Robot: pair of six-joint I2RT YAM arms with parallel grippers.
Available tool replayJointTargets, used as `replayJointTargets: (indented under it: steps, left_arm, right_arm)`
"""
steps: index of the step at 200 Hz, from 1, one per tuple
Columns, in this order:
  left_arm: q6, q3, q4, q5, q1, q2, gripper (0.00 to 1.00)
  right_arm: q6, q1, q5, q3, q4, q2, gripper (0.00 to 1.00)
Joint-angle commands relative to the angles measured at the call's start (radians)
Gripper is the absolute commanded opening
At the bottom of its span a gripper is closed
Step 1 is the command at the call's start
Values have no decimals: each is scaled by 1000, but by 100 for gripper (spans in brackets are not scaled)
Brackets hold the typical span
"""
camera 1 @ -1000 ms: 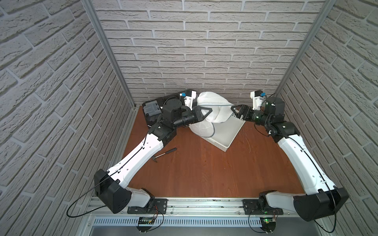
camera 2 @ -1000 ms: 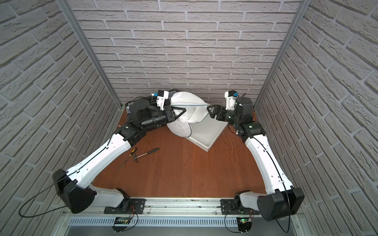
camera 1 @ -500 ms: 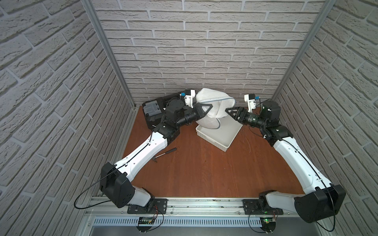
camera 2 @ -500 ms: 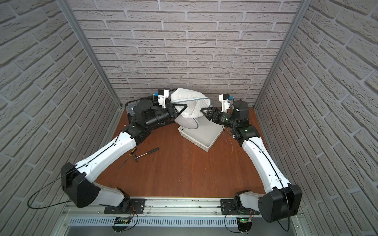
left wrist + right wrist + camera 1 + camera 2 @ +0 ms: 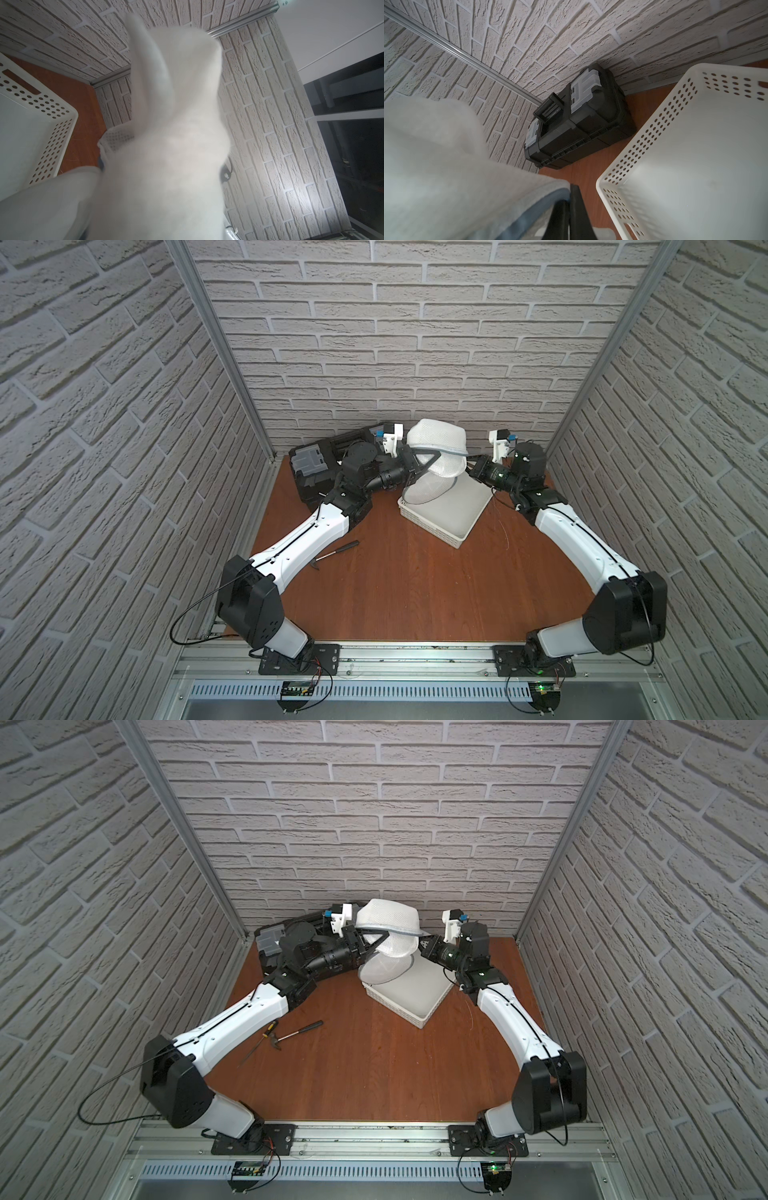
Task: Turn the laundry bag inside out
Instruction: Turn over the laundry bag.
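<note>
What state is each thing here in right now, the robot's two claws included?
laundry bag: held up over the basket, stretched between both grippers.
left gripper: shut on the laundry bag.
right gripper: shut on the laundry bag's grey trim.
basket: upright on the table.
toolbox: closed, by the back wall.
hammer: lying flat on the table.
screwdriver: lying flat beside the hammer.

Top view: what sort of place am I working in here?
Probably a staged robot test booth, not a real room: brick-pattern wall panels framed by aluminium posts, a wooden tabletop, and a metal mounting rail at its front edge.
</note>
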Motion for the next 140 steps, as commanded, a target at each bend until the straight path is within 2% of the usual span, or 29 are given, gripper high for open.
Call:
replayJointTargets:
  steps: [1,31,38,55,74,91,114,140]
  left_arm:
    - [-80,79,120,143,-21,3,0]
    - [-70,133,-48,222,-22,20,0]
    - [-66,136,-77,228,-19,21,0]
    - [-33,144,-178,221,-7,13,0]
    - [-6,137,-275,196,18,-3,0]
    - [-5,113,-313,186,42,-10,0]
    - [-20,102,-328,222,73,0,0]
    - [-23,96,-361,271,114,4,0]
  right_arm:
    - [79,-13,21,77,133,115,3]
    - [67,-13,-44,208,87,213,5]
    - [46,-15,-50,224,53,216,13]
    - [-31,-21,-21,221,-56,182,44]
    - [-184,-22,64,163,-193,91,62]
    - [-338,-23,135,75,-282,-11,68]
    - [-569,-23,157,-23,-372,-130,69]
    - [-753,-23,112,-82,-452,-218,69]
